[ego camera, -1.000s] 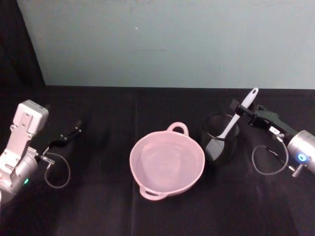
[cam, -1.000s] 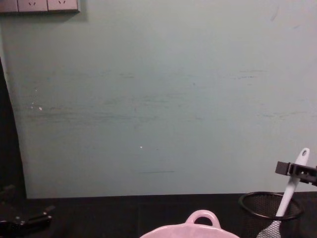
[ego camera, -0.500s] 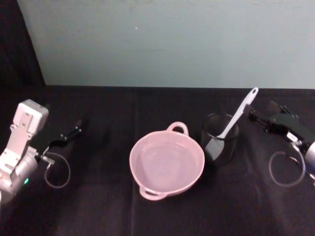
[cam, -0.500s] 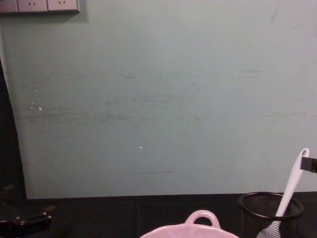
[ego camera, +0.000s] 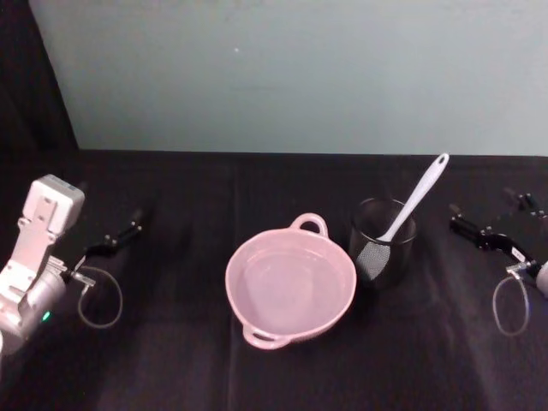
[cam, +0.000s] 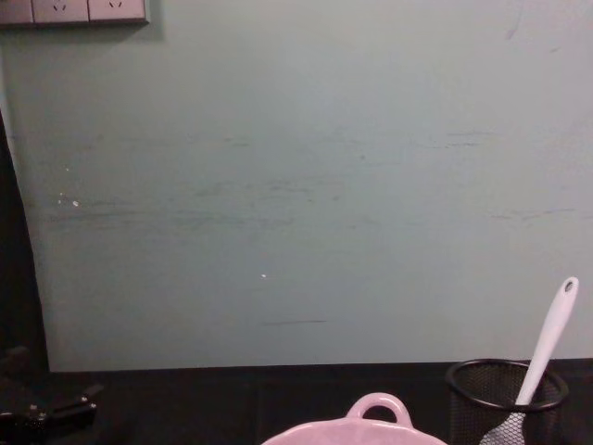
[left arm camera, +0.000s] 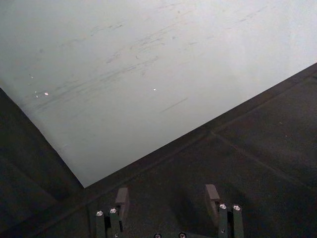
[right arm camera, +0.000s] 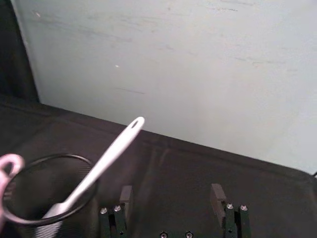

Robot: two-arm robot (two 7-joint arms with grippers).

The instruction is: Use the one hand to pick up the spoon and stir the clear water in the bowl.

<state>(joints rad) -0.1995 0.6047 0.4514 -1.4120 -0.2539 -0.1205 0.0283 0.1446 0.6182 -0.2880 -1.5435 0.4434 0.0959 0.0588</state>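
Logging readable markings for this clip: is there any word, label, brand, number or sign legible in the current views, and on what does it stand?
None can be read on any surface.
Right gripper: no legible label; fingers open.
Left gripper: no marking visible.
Spoon, mesh cup and bowl: plain, no print.
Wall sockets at the chest view's top left: no readable text.
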